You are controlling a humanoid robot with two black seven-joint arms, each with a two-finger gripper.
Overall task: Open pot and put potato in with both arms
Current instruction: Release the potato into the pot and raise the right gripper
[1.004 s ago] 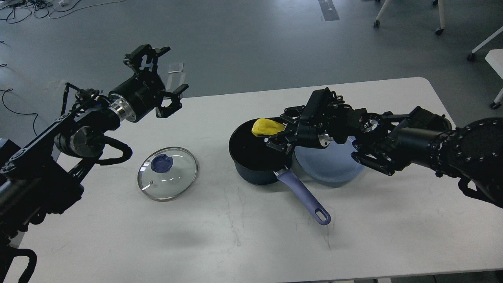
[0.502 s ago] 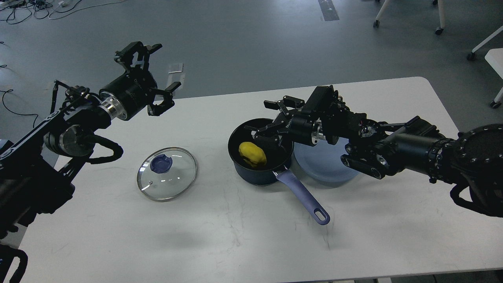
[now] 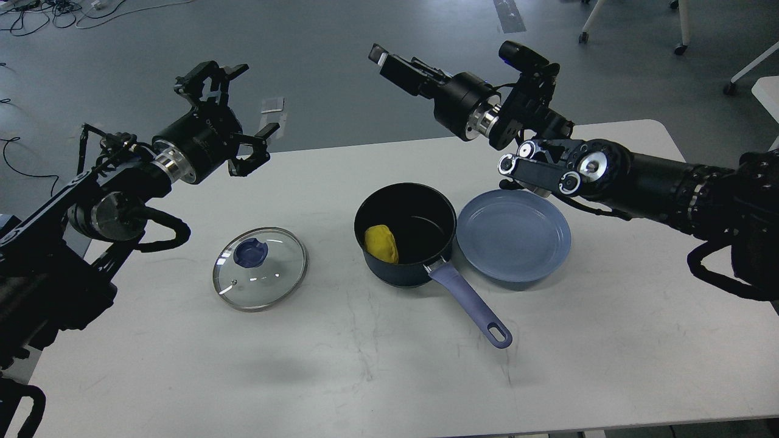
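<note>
head view, 2 arms over a white table (image 3: 389, 377); the potato (image 3: 381, 243), yellow, lies inside the dark pot (image 3: 406, 234), against its left inner wall; the pot stands uncovered near the table's centre, its purple handle (image 3: 471, 304) pointing toward the near right; the glass lid (image 3: 260, 268), with a blue knob, lies flat on the table to the left of the pot, apart from it; a blue plate (image 3: 514, 235) lies just beside the pot on its right, bare.

right gripper (image 3: 389, 61): raised above the far edge of the table, up and behind the pot, well apart from the potato and holding nothing; it is seen from the side and dark, so whether its fingers are spread or closed cannot be told.

left gripper (image 3: 237, 115): released, its fingers spread wide and empty; it hangs above the table's far left edge, beyond the lid and well apart from the pot and potato.
</note>
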